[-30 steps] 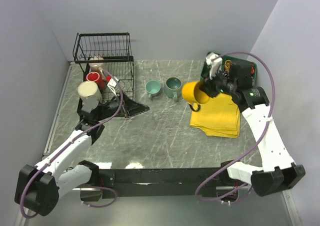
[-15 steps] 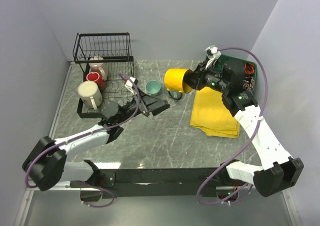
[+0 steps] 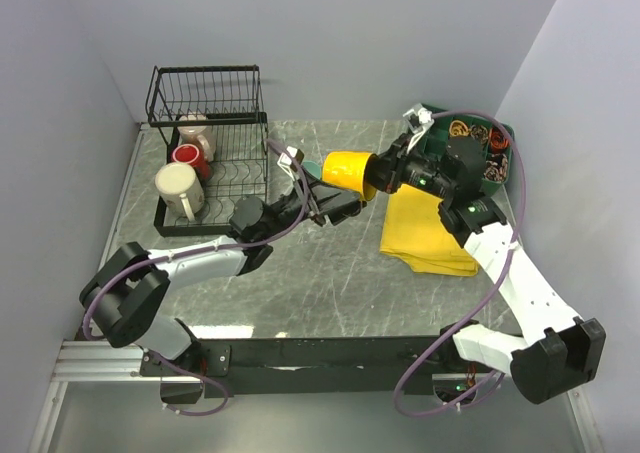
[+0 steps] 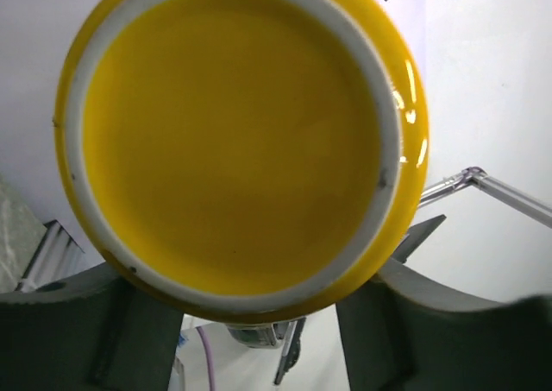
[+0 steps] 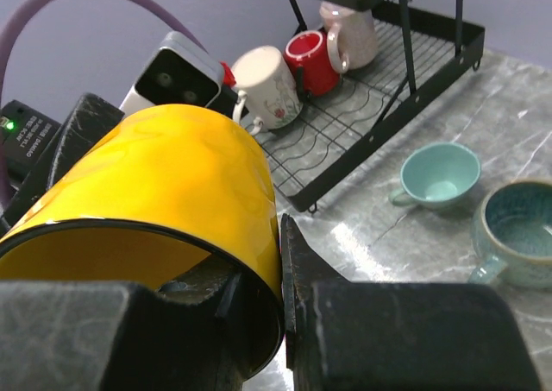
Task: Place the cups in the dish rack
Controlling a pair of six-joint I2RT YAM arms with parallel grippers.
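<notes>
Gripping yellow mug by its rim, right gripper holds it sideways, aloft. Left gripper is at its base, partly open and closing, holding nothing. Dish rack is well left of both.
Left wrist: mug base between parted left fingers, contact unclear.
Right wrist: right fingers pinch the mug wall. Pale teal mug and darker teal mug stand beyond the fingertips.

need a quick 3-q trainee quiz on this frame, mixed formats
1. True or false: the right gripper pinches the yellow mug by its rim.
2. How many mugs sit in the rack? A) one B) three C) five
3. Fill in: the two teal cups stand on the ____.
Key: 1 true. 2 B: cream, red, beige. 3 table.
</notes>
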